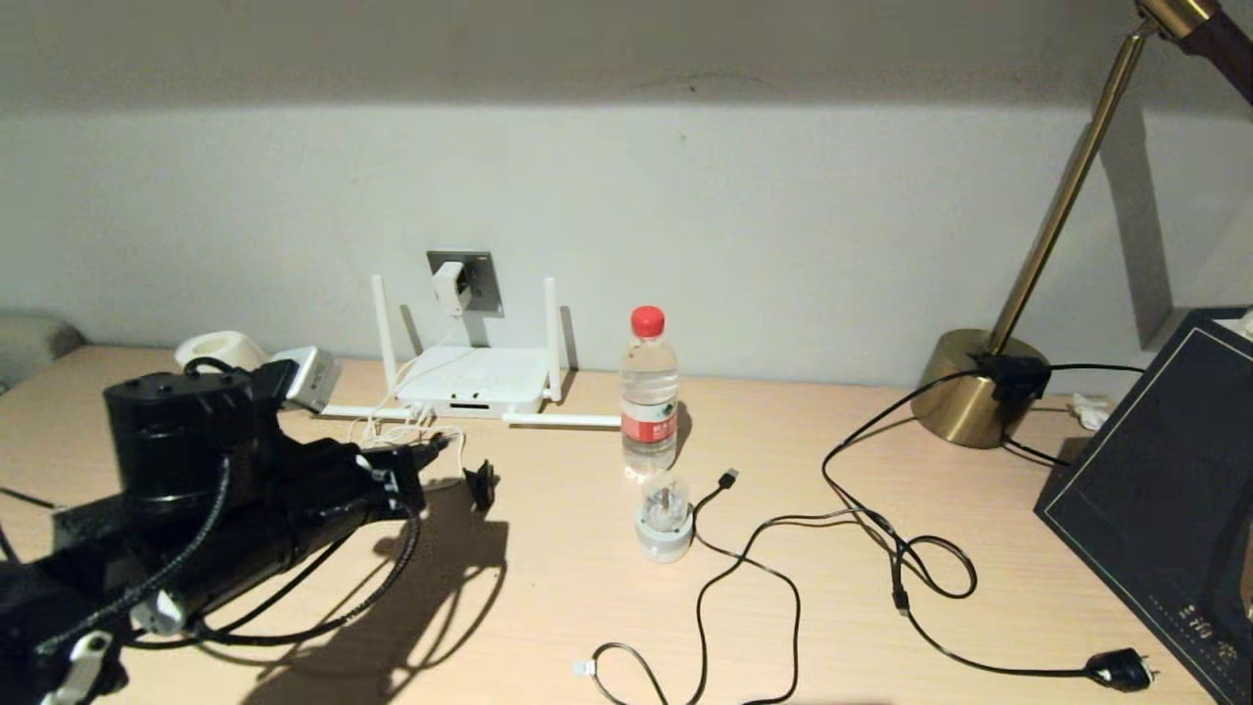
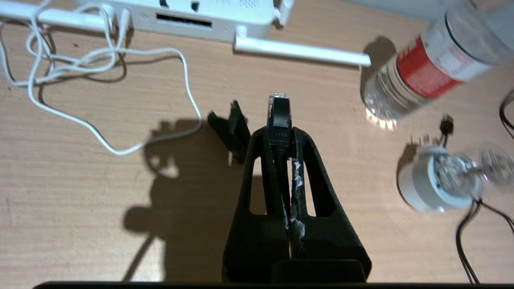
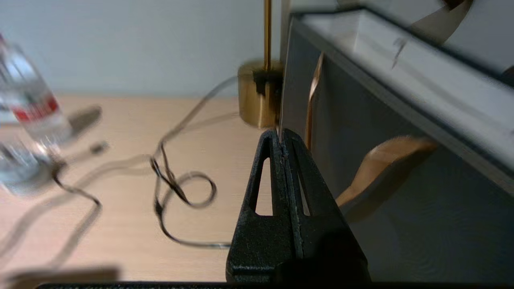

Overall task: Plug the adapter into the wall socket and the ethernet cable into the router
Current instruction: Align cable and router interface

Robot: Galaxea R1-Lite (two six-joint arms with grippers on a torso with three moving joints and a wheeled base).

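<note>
The white adapter (image 1: 450,286) sits in the grey wall socket (image 1: 472,280), its thin white cord (image 2: 120,60) trailing down to the router (image 1: 475,380). The router lies flat on the desk under the socket, with its dark ports (image 2: 183,21) facing me. My left gripper (image 2: 279,131) is shut on the ethernet cable's black plug (image 2: 278,114). The plug's clear tip points at the router's port edge, a short way off it. In the head view the left gripper (image 1: 438,448) hovers just in front of the router. My right gripper (image 3: 282,138) is shut and holds nothing, beside a dark box.
A small black clip (image 1: 480,485) lies next to the left gripper. A water bottle (image 1: 649,392) and a round white-and-clear gadget (image 1: 664,517) stand right of the router. Black cables (image 1: 783,548), a mains plug (image 1: 1121,669), a brass lamp base (image 1: 979,387) and the dark box (image 1: 1165,490) fill the right side.
</note>
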